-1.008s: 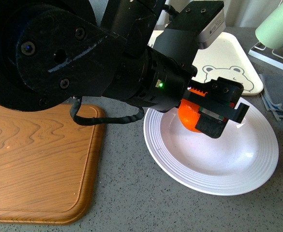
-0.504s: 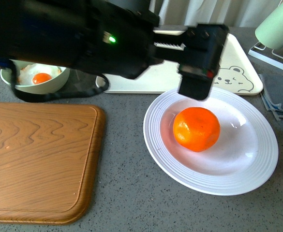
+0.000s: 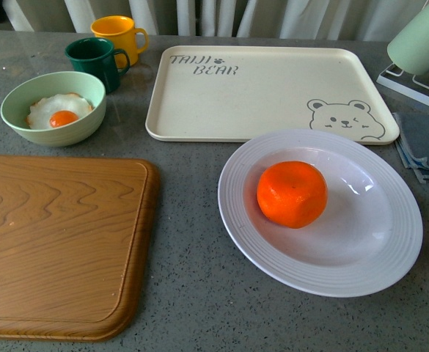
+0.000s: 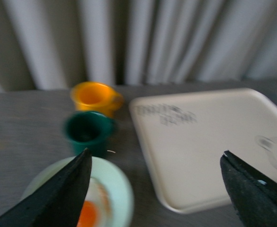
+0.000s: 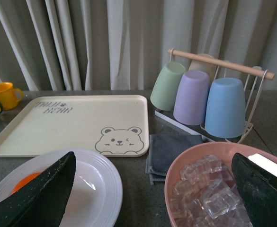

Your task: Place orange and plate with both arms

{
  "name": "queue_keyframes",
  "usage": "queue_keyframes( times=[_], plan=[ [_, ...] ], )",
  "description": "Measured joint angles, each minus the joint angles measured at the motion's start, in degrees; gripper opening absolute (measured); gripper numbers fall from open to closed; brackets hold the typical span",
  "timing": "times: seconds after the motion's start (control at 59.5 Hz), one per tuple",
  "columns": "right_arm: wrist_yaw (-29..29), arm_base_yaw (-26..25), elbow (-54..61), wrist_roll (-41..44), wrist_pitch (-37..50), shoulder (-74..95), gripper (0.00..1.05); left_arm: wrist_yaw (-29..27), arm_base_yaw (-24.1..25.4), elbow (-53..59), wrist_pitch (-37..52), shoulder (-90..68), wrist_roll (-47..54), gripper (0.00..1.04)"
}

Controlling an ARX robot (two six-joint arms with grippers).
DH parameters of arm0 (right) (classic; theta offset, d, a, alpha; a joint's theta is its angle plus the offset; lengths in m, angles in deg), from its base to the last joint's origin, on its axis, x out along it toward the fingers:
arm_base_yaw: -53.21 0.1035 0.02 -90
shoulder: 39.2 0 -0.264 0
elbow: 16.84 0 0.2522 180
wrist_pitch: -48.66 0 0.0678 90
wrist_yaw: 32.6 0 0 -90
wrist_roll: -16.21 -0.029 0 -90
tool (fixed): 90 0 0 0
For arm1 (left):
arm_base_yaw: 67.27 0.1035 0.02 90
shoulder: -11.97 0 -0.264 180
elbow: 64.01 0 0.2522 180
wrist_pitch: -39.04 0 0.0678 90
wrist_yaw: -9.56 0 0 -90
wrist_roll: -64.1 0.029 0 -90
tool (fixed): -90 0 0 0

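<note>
One orange (image 3: 292, 193) sits in the plate (image 3: 397, 249), toward 10 o'clock of its centre. Left gripper (image 4: 155, 156) and right gripper (image 5: 152, 158) both gape wide, empty. Left wrist view is blurred; the left finger hides most of the orange in the right wrist view.

Left fingers (image 4: 58, 203) spread, right fingers (image 5: 43, 196) spread

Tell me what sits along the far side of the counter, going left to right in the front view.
Pale green bowl holding a fried egg → dark green mug → yellow mug → cream bear tray → pale green cup at the right edge.
</note>
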Motion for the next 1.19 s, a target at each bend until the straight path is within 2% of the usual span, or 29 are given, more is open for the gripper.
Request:
queue_keyframes(
  times=[0.118,0.252,0.303,0.403,0.689,1.193],
  plan=[
    [-0.1,0.0,0.0,0.0,0.0,0.0,0.96,0.0,1.0,5.7,2.4,5.3,0.7,0.44],
    [0.0,0.0,0.0,0.0,0.0,0.0,0.96,1.2,2.1,12.9,2.0,12.7,1.1,0.1],
    [0.0,0.0,0.0,0.0,0.0,0.0,0.96,3.5,3.1,14.7,3.5,13.6,1.1,0.01],
    [0.0,0.0,0.0,0.0,0.0,0.0,0.96,4.4,5.6,19.4,3.3,17.3,1.4,0.02],
    [0.0,0.0,0.0,0.0,0.0,0.0,0.96,4.7,5.6,24.9,-7.1,33.4,1.4,0.02],
    [0.0,0.0,0.0,0.0,0.0,0.0,0.96,4.7,5.6,27.2,-27.0,56.6,1.5,0.02]
  ],
)
